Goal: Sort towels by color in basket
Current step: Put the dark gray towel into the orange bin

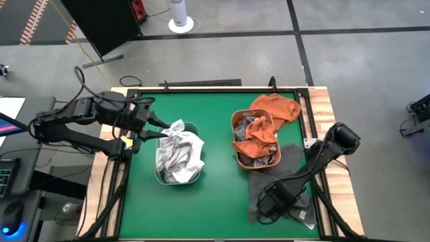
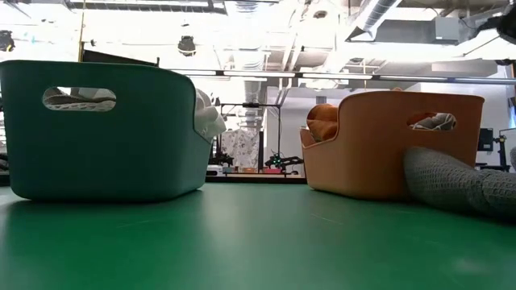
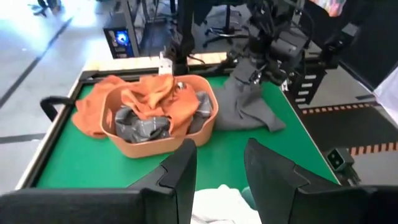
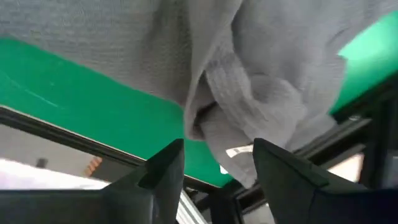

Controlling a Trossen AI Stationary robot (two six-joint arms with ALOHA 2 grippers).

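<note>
Right hand point(image 1: 277, 202) above dark grey towel point(image 1: 285, 168) spread on desk point(image 1: 215, 195) beside orange basket point(image 1: 236, 153), fingers parted, fold below them, not clenched. Left hand point(image 1: 161, 128) parted over white towels point(image 1: 180, 153).

Dark grey towel point(image 2: 455, 184) cut off at frame edge, teal basket point(image 2: 105, 129) hiding its contents
</note>
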